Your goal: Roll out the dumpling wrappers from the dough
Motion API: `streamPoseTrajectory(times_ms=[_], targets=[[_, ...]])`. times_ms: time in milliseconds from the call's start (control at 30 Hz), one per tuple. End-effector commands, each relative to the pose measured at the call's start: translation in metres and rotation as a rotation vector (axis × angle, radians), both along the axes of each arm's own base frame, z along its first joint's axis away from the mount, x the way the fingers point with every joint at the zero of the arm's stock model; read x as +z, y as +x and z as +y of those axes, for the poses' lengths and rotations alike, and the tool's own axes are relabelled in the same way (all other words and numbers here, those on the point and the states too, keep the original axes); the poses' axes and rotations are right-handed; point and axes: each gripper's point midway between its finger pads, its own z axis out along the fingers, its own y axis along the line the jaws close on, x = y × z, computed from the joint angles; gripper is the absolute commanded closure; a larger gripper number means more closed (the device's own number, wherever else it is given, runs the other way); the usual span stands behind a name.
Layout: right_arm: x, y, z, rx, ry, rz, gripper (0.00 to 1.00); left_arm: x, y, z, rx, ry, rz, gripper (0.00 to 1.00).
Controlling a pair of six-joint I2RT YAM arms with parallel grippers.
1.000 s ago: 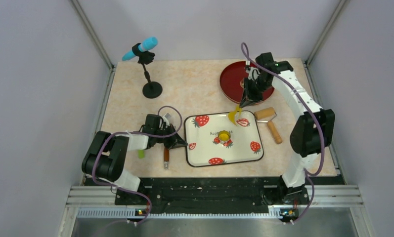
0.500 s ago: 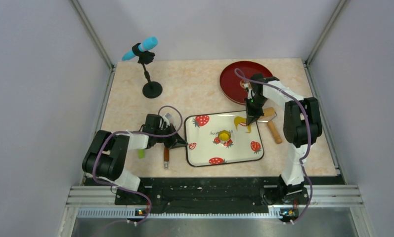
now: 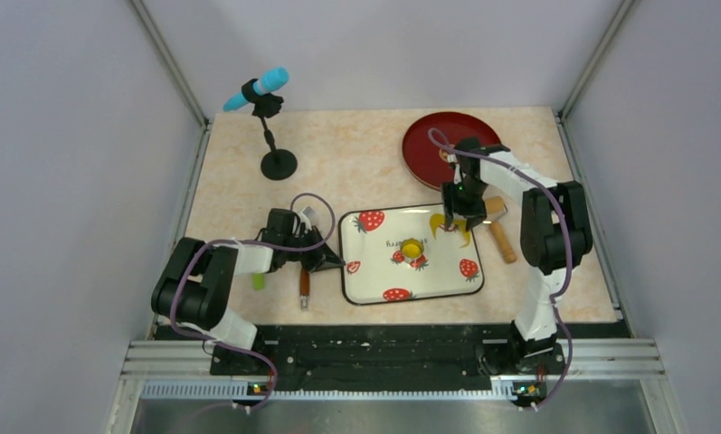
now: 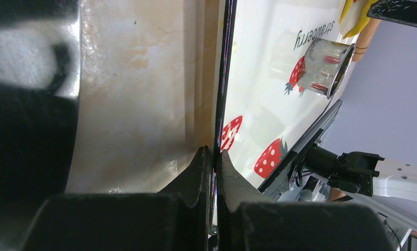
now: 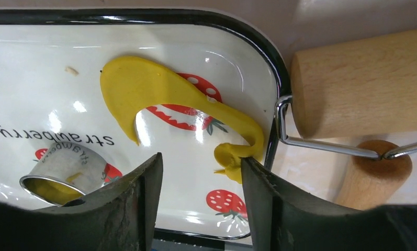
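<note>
— What is hard for us to see?
— From above, the right gripper (image 3: 453, 220) hides most of the dough (image 3: 438, 222). We only see yellow tips poking out from under it. The left gripper (image 3: 325, 260) is a small dark blob there, and we can't see its fingers.
— Do the wrist cameras help us?
— Yes. The right one shows its fingers spread wide, holding nothing. The dough lies flat in the tray (image 5: 38, 78) just past the fingertips. It is a long thin bent strip, and it lies over a strawberry print (image 5: 198, 88). Its curled end sits right by the finger on the roller's side. We can't tell if they touch.
— And the left one?
— Its fingers are squeezed tight on the tray's black rim. Much of that picture is dark and blurry.
— What else is around?
— The metal ring (image 5: 70, 162) stands in the tray by the right gripper's other finger. There is a yellow bit (image 5: 52, 191) inside, but we can't make out its shape. The wooden roller (image 5: 363, 83) lies on the table (image 3: 356, 163) just outside the tray, beside the right gripper. Past that gripper is a red plate (image 3: 433, 136), partly covered by the right arm (image 3: 519, 176). Only the top view shows the plate and a blue microphone (image 3: 264, 90) on a stand. It also shows a green tool (image 3: 259, 282) and a brown-handled tool (image 3: 304, 287) near the left gripper.
</note>
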Motion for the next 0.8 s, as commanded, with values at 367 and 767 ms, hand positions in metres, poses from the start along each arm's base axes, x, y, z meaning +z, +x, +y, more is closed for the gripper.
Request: streamPoseTrajectory(times_ms=[367,767], targets=[[0.07,0.015,-0.03,-0.031,-0.129,-0.21,0.23,-0.014,0.003,0.008,0.028,0.069,0.012,1.0],[0.082,0.085,0.008,-0.018,0.004,-0.253,0.23,-0.015,0.003,0.008,0.026,0.069,0.012,1.0]])
